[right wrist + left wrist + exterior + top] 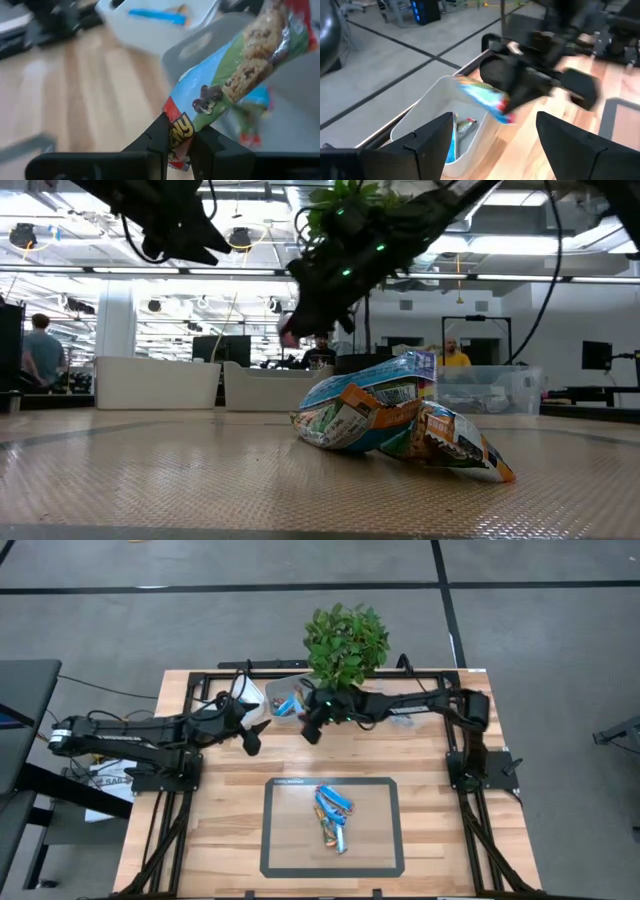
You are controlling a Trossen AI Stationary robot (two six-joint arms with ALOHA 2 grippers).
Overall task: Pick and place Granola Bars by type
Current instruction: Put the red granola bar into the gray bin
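Observation:
A pile of Granola Bars [333, 815] in blue and orange wrappers lies on the dark-framed mat [285, 840] near the table's front; the low view shows the pile [400, 420] too. My right gripper [181, 142] is shut on one blue-and-green bar [240, 70] and holds it over the near wall of a white tub [427, 117] at the table's far middle. A few bars [462, 127] lie in that tub. My left gripper [495, 145] stands open just left of the tub, with nothing between its fingers. My right gripper pinches the bar's red-and-yellow printed end [181, 125] between its two fingers. The fingers come from the table's right, slanting down. The rest of the bar sticks out beyond the fingertips [485, 100], lifted clear above the tub's wall.
A second translucent tub [220, 40] stands to the right of the white one. A leafy green plant [345, 640] stands at the table's far edge behind the tubs. Bare wooden tabletop [230, 820] lies left and right of the mat.

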